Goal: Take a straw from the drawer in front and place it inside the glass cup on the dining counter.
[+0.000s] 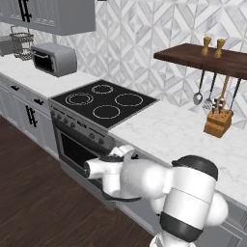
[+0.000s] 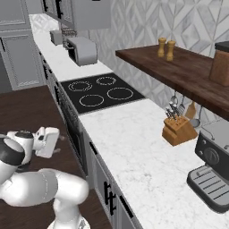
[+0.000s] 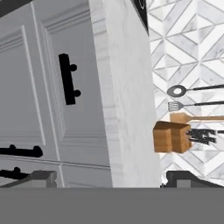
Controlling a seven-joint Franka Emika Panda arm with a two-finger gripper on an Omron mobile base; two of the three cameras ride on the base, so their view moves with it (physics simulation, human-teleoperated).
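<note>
The wide shallow light-grey drawer [image 3: 39,94] with its short black bar handle [image 3: 67,78] is sitting closed under the front edge of the white marble wall counter [image 3: 127,96], so nothing of its contents is showing. In the hand view the two-finger gripper [image 3: 107,179] is pointing at that drawer front, its two dark fingertips [image 3: 41,177] standing far apart at the bottom, spread wide and holding nothing, well apart from the handle. The view is rolled, so the counter edge is running up the picture.

In the left base view the white arm is reaching low in front of the dark-fronted oven [image 1: 77,147], below the black four-ring cooktop [image 1: 103,102]. A wooden knife block [image 1: 218,121] is standing on the counter near the back wall, holding dark-handled knives, with utensils hanging above it under a dark wooden shelf [image 1: 207,58] carrying two small wooden shakers [image 1: 212,47]. A grey toaster oven [image 1: 54,59] is sitting toward the far left end of the counter
</note>
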